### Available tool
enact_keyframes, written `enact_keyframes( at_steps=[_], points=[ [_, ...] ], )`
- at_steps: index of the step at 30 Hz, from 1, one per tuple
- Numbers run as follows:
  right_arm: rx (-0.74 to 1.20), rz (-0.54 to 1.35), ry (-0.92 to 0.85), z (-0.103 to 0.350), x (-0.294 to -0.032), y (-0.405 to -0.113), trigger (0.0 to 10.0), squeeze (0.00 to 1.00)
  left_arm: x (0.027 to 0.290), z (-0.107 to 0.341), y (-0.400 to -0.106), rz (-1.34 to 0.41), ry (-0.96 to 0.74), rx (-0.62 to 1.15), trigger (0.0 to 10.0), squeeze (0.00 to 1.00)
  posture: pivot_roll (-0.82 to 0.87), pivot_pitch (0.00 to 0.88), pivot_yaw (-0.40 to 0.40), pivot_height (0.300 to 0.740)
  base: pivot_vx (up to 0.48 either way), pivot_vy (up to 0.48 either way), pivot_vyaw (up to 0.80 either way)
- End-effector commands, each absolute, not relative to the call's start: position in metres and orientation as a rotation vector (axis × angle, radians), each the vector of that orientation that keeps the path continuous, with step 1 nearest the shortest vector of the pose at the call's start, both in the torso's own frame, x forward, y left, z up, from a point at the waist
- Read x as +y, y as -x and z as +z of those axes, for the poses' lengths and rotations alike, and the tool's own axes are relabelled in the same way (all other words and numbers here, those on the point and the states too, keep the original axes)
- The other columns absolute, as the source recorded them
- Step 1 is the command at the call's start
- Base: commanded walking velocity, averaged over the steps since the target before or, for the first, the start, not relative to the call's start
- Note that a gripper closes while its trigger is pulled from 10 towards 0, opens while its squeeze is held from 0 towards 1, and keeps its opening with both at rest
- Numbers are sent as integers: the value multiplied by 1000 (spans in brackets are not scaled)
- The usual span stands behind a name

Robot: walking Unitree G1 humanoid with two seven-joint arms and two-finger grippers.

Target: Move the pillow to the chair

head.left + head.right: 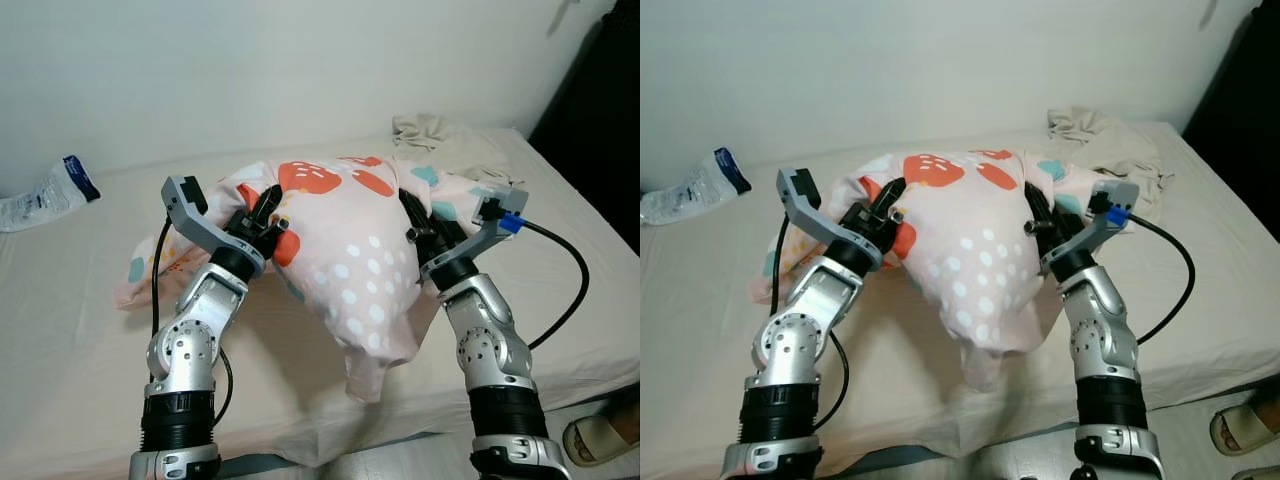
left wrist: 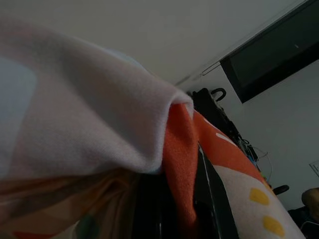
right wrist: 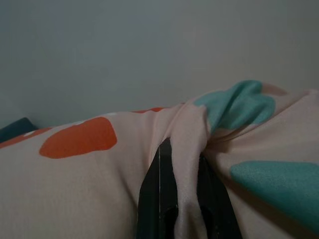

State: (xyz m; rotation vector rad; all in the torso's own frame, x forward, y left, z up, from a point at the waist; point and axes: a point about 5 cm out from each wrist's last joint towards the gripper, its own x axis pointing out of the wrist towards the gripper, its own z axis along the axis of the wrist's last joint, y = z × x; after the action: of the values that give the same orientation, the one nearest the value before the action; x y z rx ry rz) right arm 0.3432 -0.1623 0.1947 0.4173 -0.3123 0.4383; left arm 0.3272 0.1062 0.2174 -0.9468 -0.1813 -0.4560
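Both of our grippers are pinching the pillow (image 1: 345,250) and holding it up over the bed (image 1: 80,330): the left gripper (image 1: 268,212) is clamping a fold of fabric at its left side, the right gripper (image 1: 418,222) a fold at its right side, with the pillow sagging between them and one corner hanging toward the bed's near edge. We are also seeing a crumpled cloth (image 1: 440,135) lying at the bed's far right, a plastic pack (image 1: 45,195) at its far left, and a sandal (image 1: 600,440) on the floor at lower right
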Motion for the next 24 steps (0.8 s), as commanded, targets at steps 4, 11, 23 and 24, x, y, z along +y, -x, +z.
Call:
enact_keyframes(
  at_steps=[4, 11, 23, 24],
  points=[
    [-310, 525, -385, 199, -144, -344, 10000, 0, 98, 238, -327, -532, 930, -259, 10000, 0, -56, 112, 14, 740, 0, 0, 781],
    [-307, 533, -382, 198, -143, -344, 10000, 0, 101, 231, -329, -480, 853, -244, 10000, 0, -53, 111, 16, 740, 0, 0, 781],
    [-292, 534, -386, 194, -141, -343, 10000, 0, 97, 221, -330, -445, 681, -230, 10000, 0, -49, 112, 18, 740, 0, 0, 781],
    [-290, 534, -387, 193, -141, -343, 10000, 0, 97, 219, -331, -438, 661, -226, 10000, 0, -48, 112, 18, 740, 0, 0, 781]
  ],
)
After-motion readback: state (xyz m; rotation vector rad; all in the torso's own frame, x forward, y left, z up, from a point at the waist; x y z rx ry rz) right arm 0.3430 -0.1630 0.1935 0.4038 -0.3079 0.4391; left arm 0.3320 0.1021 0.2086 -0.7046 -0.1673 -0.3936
